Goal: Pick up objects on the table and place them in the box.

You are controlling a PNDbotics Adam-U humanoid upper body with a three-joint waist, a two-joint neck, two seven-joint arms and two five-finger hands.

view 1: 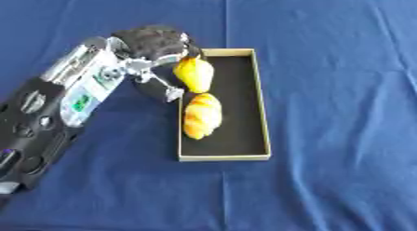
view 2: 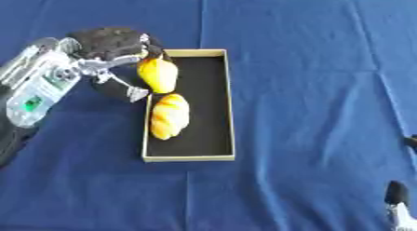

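A yellow, pear-shaped fruit (view 1: pixel 195 74) hangs over the far left edge of the shallow tan box (view 1: pixel 262 104), which has a black floor. My left hand (view 1: pixel 153 43) comes in from the left and is shut on the fruit, fingers above it and thumb below. A golden croissant-like bread (view 1: pixel 201 116) lies inside the box along its left wall, just in front of the fruit. Only upright fingertips of my right hand (view 2: pixel 396 196) show at the lower right corner of the right eye view, far from the box.
A blue cloth (view 1: pixel 334 62) covers the whole table. My left forearm (view 1: pixel 49 118) lies across the cloth on the left. The right half of the box floor is bare.
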